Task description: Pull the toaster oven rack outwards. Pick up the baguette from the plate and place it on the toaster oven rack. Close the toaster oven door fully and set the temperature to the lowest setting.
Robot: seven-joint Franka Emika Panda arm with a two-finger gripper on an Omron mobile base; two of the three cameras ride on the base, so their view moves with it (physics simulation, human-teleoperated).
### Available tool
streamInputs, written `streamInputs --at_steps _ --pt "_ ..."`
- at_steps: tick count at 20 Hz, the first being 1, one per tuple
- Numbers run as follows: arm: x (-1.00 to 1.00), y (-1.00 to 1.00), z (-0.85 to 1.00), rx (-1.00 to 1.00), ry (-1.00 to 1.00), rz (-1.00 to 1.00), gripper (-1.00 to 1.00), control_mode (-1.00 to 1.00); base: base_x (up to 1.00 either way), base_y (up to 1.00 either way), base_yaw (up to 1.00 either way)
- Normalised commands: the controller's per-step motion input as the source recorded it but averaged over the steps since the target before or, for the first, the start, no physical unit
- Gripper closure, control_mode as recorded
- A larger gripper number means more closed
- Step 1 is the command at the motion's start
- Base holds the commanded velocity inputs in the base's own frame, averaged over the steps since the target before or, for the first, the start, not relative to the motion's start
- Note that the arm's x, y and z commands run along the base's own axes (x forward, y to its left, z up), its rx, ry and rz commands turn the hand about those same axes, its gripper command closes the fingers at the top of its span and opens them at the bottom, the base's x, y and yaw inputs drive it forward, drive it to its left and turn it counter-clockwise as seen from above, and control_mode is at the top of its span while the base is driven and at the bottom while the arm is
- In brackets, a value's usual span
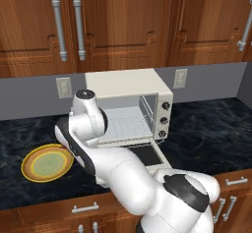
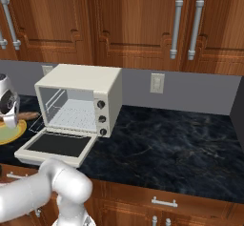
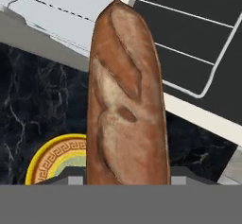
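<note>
My gripper [image 3: 126, 178] is shut on the baguette [image 3: 125, 100], a reddish-brown loaf that runs lengthwise up the hand view. In the right base view the baguette [image 2: 27, 116] hangs in the air just left of the toaster oven [image 2: 78, 96] and above the plate [image 2: 10, 132]. The plate [image 1: 47, 163] with its yellow rim lies bare on the counter. Folded down flat is the toaster oven door [image 2: 55, 146], its dark glass facing up. The wire rack [image 2: 71, 116] sticks out of the cavity over the door, and its silver wires [image 3: 208, 90] cross the glass beside the loaf.
The oven's three knobs [image 1: 166, 120] sit down its right side. Dark marble counter [image 2: 167, 144] stretches to the right of the oven. Wooden wall cabinets [image 1: 123, 20] hang above, and a grey backsplash with outlets [image 2: 157, 83] runs behind. My own arm [image 1: 123, 178] blocks the door's left part.
</note>
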Motion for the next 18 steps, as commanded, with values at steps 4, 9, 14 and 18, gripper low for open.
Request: streamInputs --at_steps 4,9,14,18 --pt "0.0 -0.66 0.18 0.0 0.0 -0.1 1.0 -1.0 0.0 0.0 0.0" --pt "0.0 -0.86 0.02 0.01 0.0 -0.07 1.0 -1.0 0.0 0.0 0.0" --pt "-0.01 -0.87 0.03 0.04 0.0 -0.05 1.0 -1.0 0.0 0.0 0.0" --pt "0.0 -0.74 0.01 0.04 -0.01 -0.02 1.0 -1.0 0.0 0.0 0.0"
